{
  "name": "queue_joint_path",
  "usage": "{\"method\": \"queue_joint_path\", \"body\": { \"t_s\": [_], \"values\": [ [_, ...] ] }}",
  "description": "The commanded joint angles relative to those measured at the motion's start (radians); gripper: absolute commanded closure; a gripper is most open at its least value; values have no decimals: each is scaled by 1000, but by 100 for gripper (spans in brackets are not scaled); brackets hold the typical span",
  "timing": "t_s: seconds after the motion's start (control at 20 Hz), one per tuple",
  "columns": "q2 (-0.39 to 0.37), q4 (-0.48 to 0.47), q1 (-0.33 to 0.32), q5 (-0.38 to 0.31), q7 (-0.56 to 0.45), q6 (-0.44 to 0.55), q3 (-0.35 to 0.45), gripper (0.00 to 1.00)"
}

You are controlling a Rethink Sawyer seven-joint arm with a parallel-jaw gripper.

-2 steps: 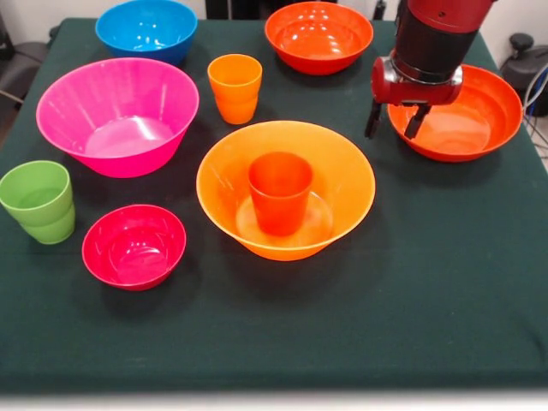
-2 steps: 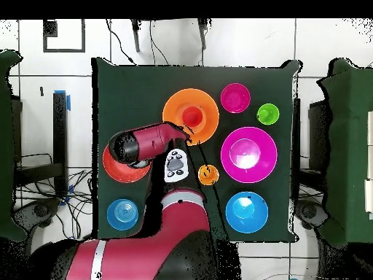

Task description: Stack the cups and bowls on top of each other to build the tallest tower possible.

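Tower barely begun: we have one cup in one bowl

The tower, a red-orange cup in the widest orange bowl, sits mid-worktop; other cups and bowls lie scattered, and our pincer hangs apart, empty, over the rightmost bowl

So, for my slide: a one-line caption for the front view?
End effector open above a red-orange bowl; red-orange cup stands inside the wide orange bowl.

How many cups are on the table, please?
3. The green cup stands at the front view's left edge, the orange cup beside the pink bowl, the red-orange cup inside the wide orange bowl. None seems hidden.
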Motion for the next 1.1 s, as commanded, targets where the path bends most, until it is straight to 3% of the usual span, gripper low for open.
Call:
{"method": "queue_joint_path", "body": {
  "t_s": [0.05, 0.8, 1.1],
  "values": [
    [51, -60, 23, 22, 137, -53, 22, 100],
    [37, -57, 15, 46, 108, -39, 26, 100],
    [-24, -23, -21, 77, 62, 13, 62, 100]
  ]
}}
